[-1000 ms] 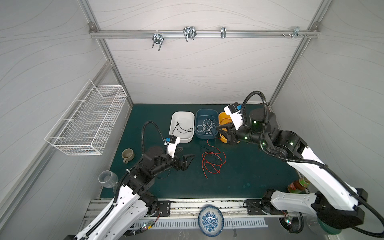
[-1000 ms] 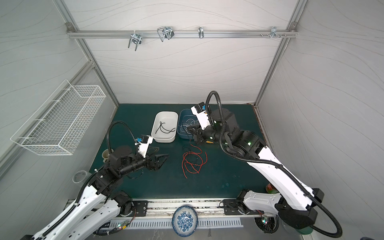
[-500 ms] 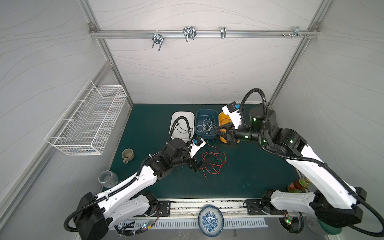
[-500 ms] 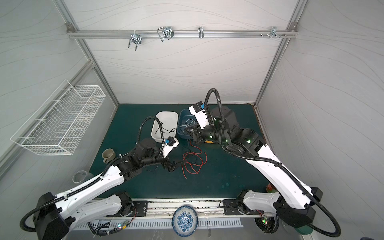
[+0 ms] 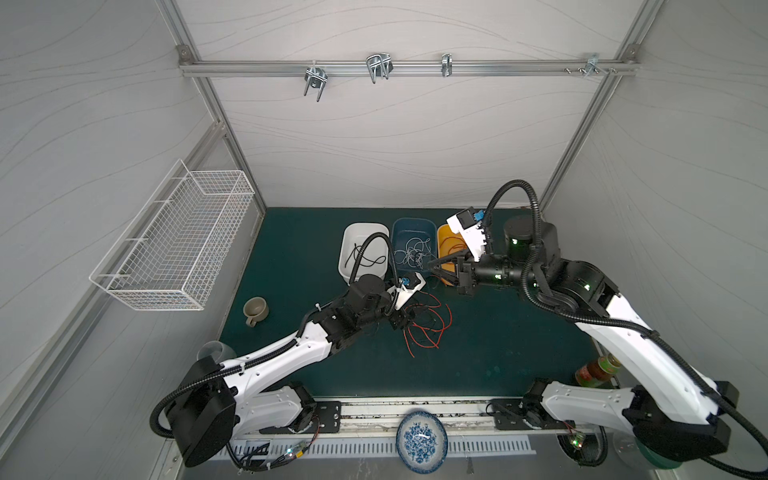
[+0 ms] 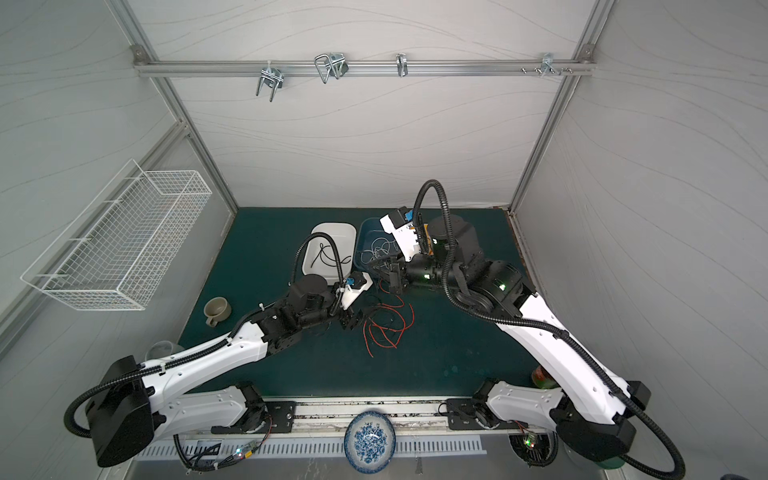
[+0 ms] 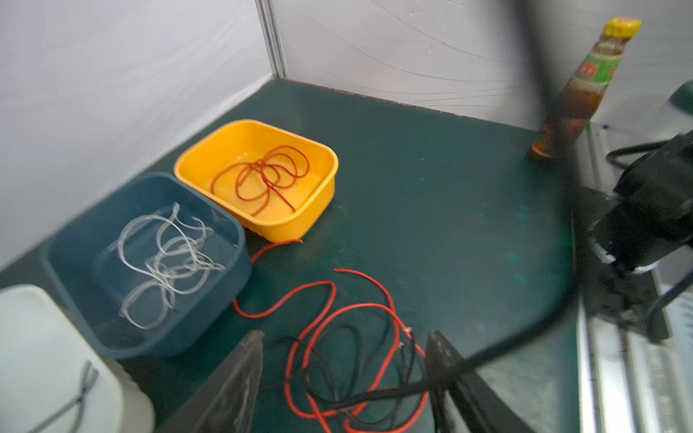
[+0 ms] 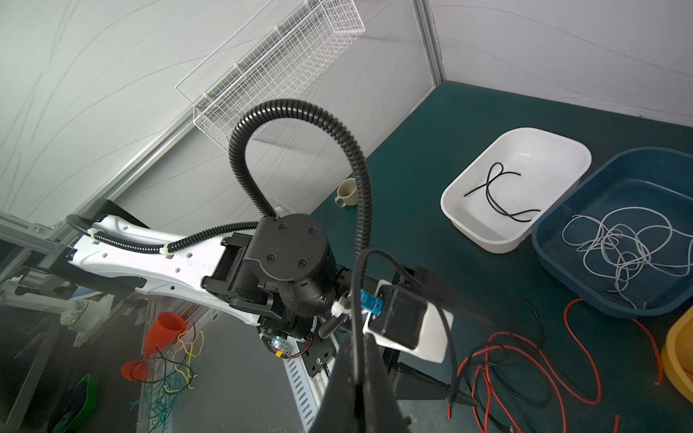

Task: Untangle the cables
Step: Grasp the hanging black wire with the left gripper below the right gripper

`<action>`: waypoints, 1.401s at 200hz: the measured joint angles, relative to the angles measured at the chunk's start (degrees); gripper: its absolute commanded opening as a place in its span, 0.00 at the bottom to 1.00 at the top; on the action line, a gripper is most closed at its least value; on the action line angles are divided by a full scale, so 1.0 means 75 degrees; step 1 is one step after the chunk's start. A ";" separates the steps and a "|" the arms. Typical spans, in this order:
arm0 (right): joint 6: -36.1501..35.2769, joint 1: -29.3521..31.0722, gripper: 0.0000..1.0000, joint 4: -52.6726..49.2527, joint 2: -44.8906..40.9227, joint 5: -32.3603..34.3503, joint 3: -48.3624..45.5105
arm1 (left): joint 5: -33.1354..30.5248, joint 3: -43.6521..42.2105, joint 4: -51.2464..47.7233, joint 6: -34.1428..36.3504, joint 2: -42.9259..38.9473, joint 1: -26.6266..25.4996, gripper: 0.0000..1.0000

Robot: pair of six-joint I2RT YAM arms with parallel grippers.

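- Counter [image 5: 498, 345]: green; three bins in a row at the middle of the far edge.
- White bin [image 5: 344, 254]: holds one black cable [image 8: 498, 195].
- Blue bin [image 7: 240, 258]: holds the white cables [image 7: 165, 262].
- Yellow bin [image 7: 335, 165]: holds coiled red cables [image 7: 266, 176].
- Tangle [image 5: 428, 326]: red and black cables still interlaced. It lies loose mid-counter, just nearward of the bins, with one red end reaching the foot of the blue and yellow bins.
- Left fingers [image 7: 240, 378]: parted, tips low over the tangle and straddling it, nothing pinched. This is the nearer arm.
- Right fingers [image 8: 356, 378]: clenched and raised above the near rims of the blue and yellow bins. A thin black strand [image 7: 390, 391] seems to issue from their tip, so probably grasping it.
- Strand: runs down into the tangle and passes between the left fingers, close by one of them.
- Key relation: the tangle sits directly under the left fingers and toward the near edge from the right. The strand runs roughly far to near, so a far-edge pull would likely draw it out lengthwise, if the red loops are pinned.
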 measured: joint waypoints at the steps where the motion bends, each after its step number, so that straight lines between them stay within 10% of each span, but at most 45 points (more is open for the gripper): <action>1: 0.0009 -0.0006 0.00 0.0006 -0.0006 -0.0012 -0.0006 | 0.0000 0.0000 0.0012 0.0017 0.0000 0.0000 0.58; 173: 0.0909 -0.0597 0.00 0.0743 -0.1090 -0.0533 -0.1317 | -0.0044 -0.0125 0.0300 -0.0015 0.0003 -0.0006 0.00; 228: 0.1265 -0.1276 0.00 0.0813 -0.1836 -0.0356 -0.2445 | -0.0146 -0.0125 -0.0105 0.0003 -0.0475 -0.0006 0.00; 280: 0.1754 -0.1749 0.47 0.0903 -0.2495 -0.0035 -0.4173 | -0.0758 0.1087 -0.1830 -0.0446 -0.0836 -0.0006 0.00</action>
